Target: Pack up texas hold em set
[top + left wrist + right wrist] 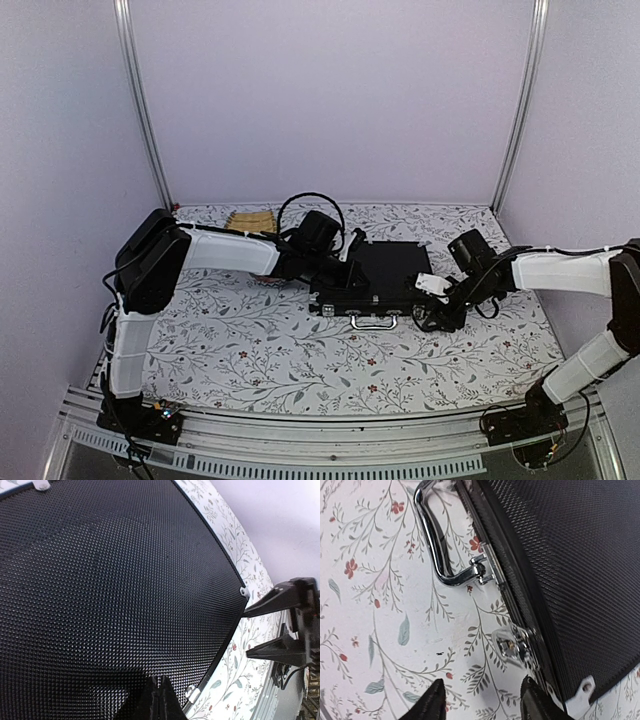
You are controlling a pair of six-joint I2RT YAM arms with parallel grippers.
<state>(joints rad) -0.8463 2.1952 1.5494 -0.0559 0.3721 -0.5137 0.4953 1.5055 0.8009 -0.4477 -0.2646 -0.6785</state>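
The black briefcase (375, 272) lies closed at the table's middle, its silver handle (372, 321) toward me. My left gripper (160, 700) is shut and empty, its tips over the textured lid (110, 595) near the middle of the case's front edge. My right gripper (482, 700) is open and empty, just in front of the case's right front corner, with the silver right latch (516, 645) between and beyond its fingertips (431, 700). The handle (437, 545) shows in the right wrist view. No chips, discs, triangle or card decks are in view.
A tan slatted mat (250, 220) lies at the back left, behind my left arm. The floral tablecloth (260, 350) covers the table. My right gripper's fingers (280, 600) show at the right of the left wrist view.
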